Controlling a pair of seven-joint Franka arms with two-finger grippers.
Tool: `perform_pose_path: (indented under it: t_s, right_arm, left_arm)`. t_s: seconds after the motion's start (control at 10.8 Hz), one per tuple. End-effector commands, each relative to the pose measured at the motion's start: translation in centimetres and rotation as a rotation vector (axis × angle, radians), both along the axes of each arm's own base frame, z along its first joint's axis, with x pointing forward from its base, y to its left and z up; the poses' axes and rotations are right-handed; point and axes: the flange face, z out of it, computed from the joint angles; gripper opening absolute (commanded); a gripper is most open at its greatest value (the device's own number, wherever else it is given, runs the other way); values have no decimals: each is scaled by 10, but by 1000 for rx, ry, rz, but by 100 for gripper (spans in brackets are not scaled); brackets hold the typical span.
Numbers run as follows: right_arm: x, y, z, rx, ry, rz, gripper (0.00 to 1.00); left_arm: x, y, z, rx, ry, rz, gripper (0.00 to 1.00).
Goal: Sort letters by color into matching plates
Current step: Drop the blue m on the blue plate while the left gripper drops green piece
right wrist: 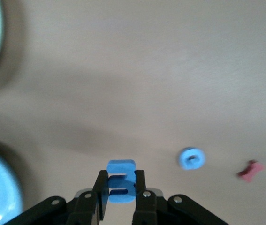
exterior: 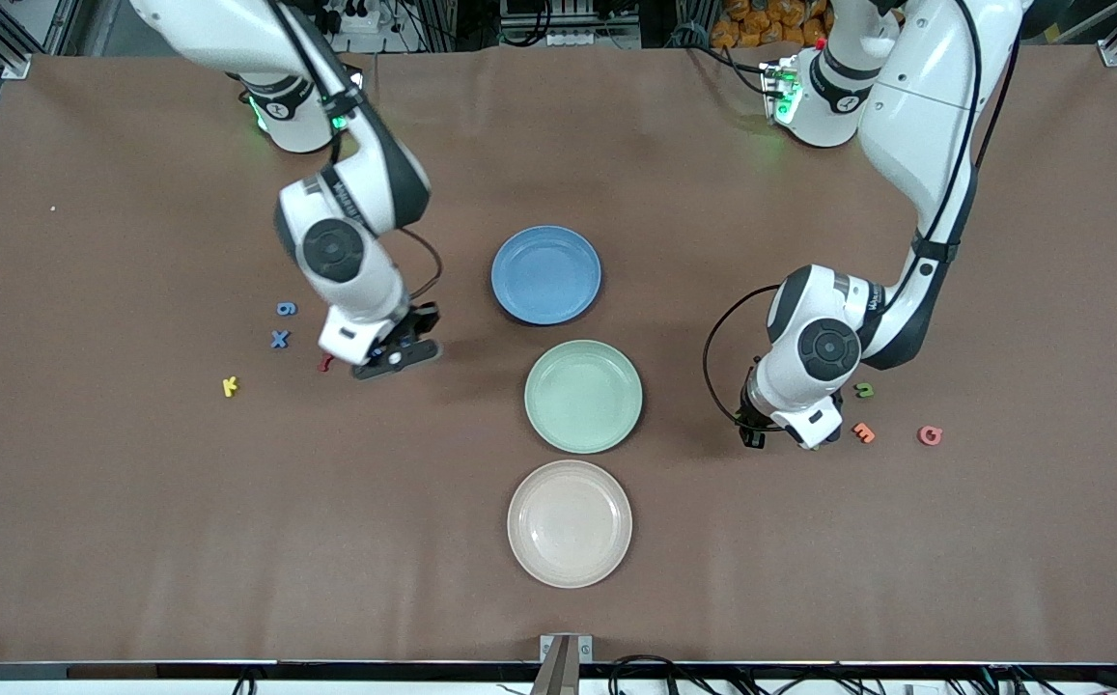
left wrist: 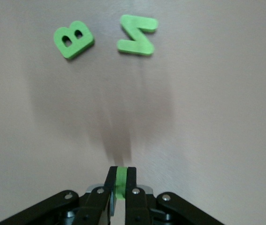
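- Currently, the left gripper (left wrist: 118, 187) is clamped on a small green letter (left wrist: 119, 180), held edge-on between its fingers; the arm is low over the cloth toward the left arm's end of the table.
- In the left wrist view, a green B (left wrist: 73, 39) and a green Z-shaped letter (left wrist: 137, 35) lie flat on the cloth, side by side and apart from each other.
- In the front view, a small green letter (exterior: 865, 390), an orange letter (exterior: 864, 432) and a pink letter (exterior: 930, 435) lie near the left gripper (exterior: 790, 434).
- The right gripper (right wrist: 121, 190) is clamped on a blue letter (right wrist: 121, 180), over the cloth toward the right arm's end of the table.
- Around it lie a blue 9 (exterior: 286, 309), a blue X (exterior: 279, 339), a dark red letter (exterior: 324, 364) and a yellow K (exterior: 230, 386).
- The plates stand in a column mid-table: the blue plate (exterior: 510, 290) farthest from the front camera, the green plate (exterior: 544, 415) in the middle, the beige plate (exterior: 529, 550) nearest.
- Progress: all three plates appear empty. Judged from this, sorting is at its start; two letters are gripped, none delivered.
- Remaining: carry the green letter to the green plate and the blue letter to the blue plate, then collect every loose letter.
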Motion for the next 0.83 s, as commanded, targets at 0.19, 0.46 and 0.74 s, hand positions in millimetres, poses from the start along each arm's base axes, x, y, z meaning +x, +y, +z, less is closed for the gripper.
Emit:
perform_pose_path:
  t_s: [0.19,0.46,0.74]
  right_arm:
    - [-93,123,2,-9,-17,-123,0]
    - [-137,168,-2,23,-19,-187,0]
    - [-158,178,-17,45,-22,-209,0]
  left_arm:
    - [11,-49,63,-44,-116,-60,0]
    - [4,-94,83,-95,-142,-94,0]
    - [-8,-141,98,-132,-168,-118,0]
